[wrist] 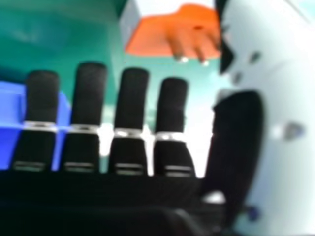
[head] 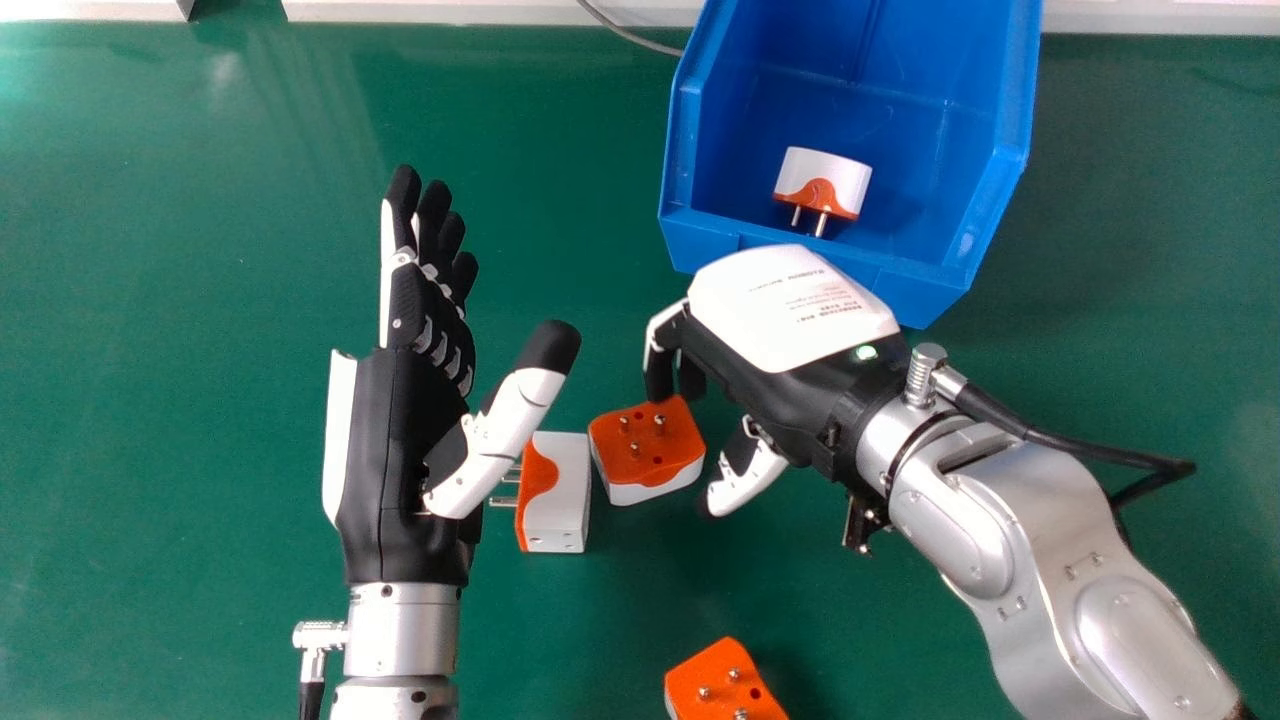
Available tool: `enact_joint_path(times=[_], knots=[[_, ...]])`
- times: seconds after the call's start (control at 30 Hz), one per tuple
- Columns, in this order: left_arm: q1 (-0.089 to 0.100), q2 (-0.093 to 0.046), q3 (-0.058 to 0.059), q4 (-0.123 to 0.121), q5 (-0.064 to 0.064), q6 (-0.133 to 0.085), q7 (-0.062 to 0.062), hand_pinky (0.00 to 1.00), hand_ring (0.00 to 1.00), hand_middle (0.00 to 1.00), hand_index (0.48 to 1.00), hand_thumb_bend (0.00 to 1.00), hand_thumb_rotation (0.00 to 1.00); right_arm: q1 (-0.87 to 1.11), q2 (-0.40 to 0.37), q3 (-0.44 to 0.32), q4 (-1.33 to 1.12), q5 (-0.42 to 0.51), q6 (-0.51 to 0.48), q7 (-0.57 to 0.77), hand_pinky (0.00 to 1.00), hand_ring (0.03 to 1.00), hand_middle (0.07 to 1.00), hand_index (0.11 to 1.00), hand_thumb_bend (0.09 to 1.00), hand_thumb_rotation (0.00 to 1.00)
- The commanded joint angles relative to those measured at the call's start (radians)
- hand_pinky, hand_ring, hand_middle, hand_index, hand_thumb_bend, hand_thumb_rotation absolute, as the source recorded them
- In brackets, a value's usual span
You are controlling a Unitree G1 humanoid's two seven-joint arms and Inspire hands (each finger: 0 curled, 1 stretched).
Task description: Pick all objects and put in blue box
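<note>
In the head view, my right hand (head: 790,330) hangs open just beyond an orange and white adapter (head: 648,450), its fingers bent slightly down and holding nothing. Touching or close beside that adapter, a second one (head: 560,493) lies with its pins toward my left hand (head: 420,440), which is open, palm inward. A third adapter (head: 722,683) sits at the bottom edge. One more adapter (head: 823,185) rests inside the blue box (head: 690,220). The right hand view has my right hand (wrist: 132,98) with an adapter (wrist: 172,30) past its fingertips.
The blue box stands at the far right of the green table (head: 200,250), partly behind my right hand. A grey cable (head: 640,40) runs to the box's left side, and a white edge (head: 420,10) borders the table's far side.
</note>
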Motion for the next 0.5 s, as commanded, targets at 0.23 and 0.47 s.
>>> enact_joint_path(times=[0.23,0.47], knots=[[-0.013,-0.020,-0.010,0.003,0.018,-0.044,0.009,1.00,1.00,1.00,1.000,0.79,0.48,-0.031,0.020,0.006,0.038,-0.026,-0.015,-0.087,0.61,0.666,0.721,0.722,0.744,0.08],[-0.011,-0.020,-0.012,-0.009,0.006,-0.031,0.003,1.00,1.00,1.00,1.000,0.79,0.48,-0.102,0.055,0.036,0.245,-0.019,-0.029,-0.114,0.69,0.733,0.777,0.777,0.796,0.11]])
